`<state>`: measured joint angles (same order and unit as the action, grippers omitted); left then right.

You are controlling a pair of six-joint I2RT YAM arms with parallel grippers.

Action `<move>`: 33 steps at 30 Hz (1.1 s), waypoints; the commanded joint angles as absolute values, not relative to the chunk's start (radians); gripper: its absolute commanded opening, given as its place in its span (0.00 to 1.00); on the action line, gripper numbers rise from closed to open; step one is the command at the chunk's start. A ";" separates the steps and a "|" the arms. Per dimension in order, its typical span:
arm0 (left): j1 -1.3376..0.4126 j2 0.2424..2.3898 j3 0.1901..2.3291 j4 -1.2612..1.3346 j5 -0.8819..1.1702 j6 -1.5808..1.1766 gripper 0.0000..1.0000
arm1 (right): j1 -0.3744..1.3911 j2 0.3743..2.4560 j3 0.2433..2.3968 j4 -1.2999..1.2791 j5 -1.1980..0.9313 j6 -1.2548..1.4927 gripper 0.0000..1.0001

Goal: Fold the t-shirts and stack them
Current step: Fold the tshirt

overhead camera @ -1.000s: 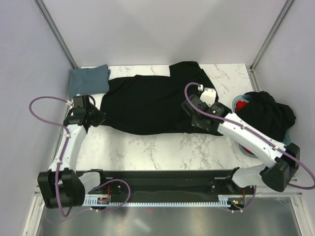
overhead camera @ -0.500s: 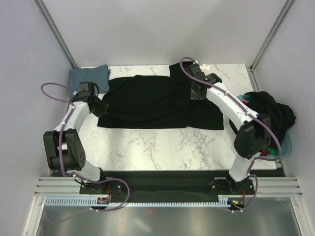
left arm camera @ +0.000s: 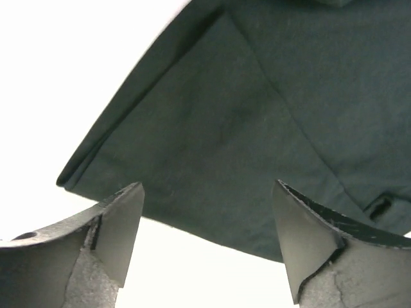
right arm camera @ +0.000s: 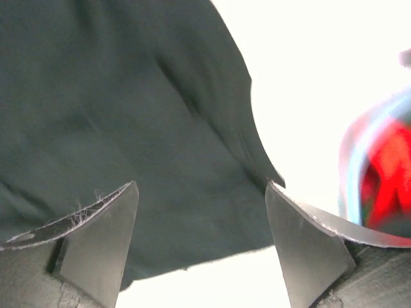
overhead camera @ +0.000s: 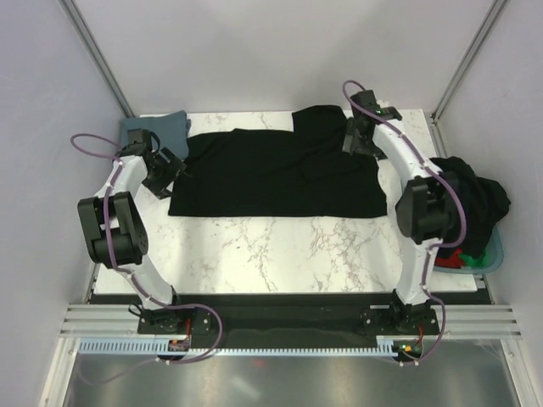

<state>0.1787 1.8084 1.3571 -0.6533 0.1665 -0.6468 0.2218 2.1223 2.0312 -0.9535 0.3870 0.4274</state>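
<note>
A black t-shirt (overhead camera: 276, 174) lies flat across the back half of the marble table (overhead camera: 271, 250), its near edge straight. My left gripper (overhead camera: 172, 169) hovers at the shirt's left edge, jaws open and empty. In the left wrist view the shirt (left arm camera: 257, 122) fills the space ahead of the open gripper (left arm camera: 205, 224). My right gripper (overhead camera: 359, 142) is over the shirt's far right corner, also open. The right wrist view shows the shirt's edge (right arm camera: 128, 115) beyond the open gripper (right arm camera: 200, 224). A folded blue-grey t-shirt (overhead camera: 153, 133) sits at the back left corner.
A blue basket (overhead camera: 496, 246) off the table's right edge holds a heap of dark clothes (overhead camera: 467, 199) with something red (overhead camera: 458, 259) underneath; the red patch (right arm camera: 385, 173) also shows in the right wrist view. Frame posts and grey walls enclose the table.
Both grippers carried the shirt's near edge toward the back, then opened and let the cloth go. The shirt now lies flatter and narrower front to back.
</note>
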 commanded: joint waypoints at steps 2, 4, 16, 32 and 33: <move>0.195 1.631 1.252 -0.664 0.189 -0.591 0.88 | 0.242 1.766 1.650 -0.864 0.295 0.505 0.88; 0.210 1.535 1.134 -0.608 0.181 -0.609 0.88 | 0.244 1.657 1.438 -0.801 0.229 0.546 0.88; 0.285 1.448 0.765 -0.350 0.264 -0.730 0.88 | 0.178 1.532 1.034 -0.648 0.189 0.583 0.86; 0.291 1.497 0.712 -0.192 0.198 -0.859 0.81 | 0.100 1.739 1.000 -0.486 0.155 0.569 0.77; 0.291 1.512 0.721 -0.186 0.199 -0.865 0.81 | 0.100 1.744 1.005 -0.486 0.156 0.569 0.74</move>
